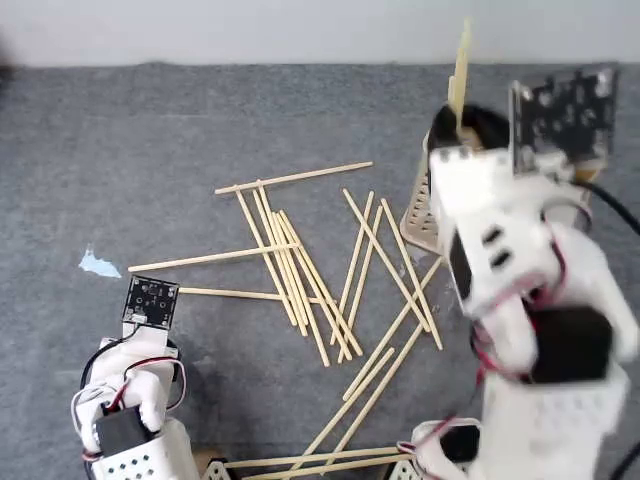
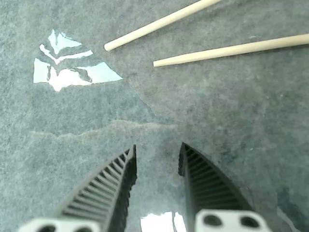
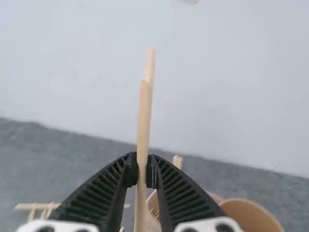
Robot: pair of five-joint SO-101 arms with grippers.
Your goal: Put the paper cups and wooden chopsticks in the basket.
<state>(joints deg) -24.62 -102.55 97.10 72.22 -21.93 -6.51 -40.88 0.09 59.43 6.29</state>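
Note:
Many wooden chopsticks (image 1: pixel 300 270) lie scattered on the grey carpet. My right gripper (image 3: pixel 141 174) is raised and shut on a chopstick (image 3: pixel 143 111) that stands upright, with a second stick tip (image 3: pixel 150 60) just behind it. From above, that chopstick (image 1: pixel 461 65) sticks up over the right gripper (image 1: pixel 458 125), above the woven basket (image 1: pixel 420 215), which the arm mostly hides. My left gripper (image 2: pixel 157 152) hangs open low over bare carpet, short of two chopstick ends (image 2: pixel 159 24) (image 2: pixel 231 50).
A shiny blue scrap (image 2: pixel 67 72) is stuck to the carpet, left of the pile (image 1: pixel 98 265). The left arm (image 1: pixel 130 400) sits at the near left edge. A tan rounded rim (image 3: pixel 251 215) shows beside the right fingers. More chopsticks (image 1: pixel 310 462) lie at the near edge.

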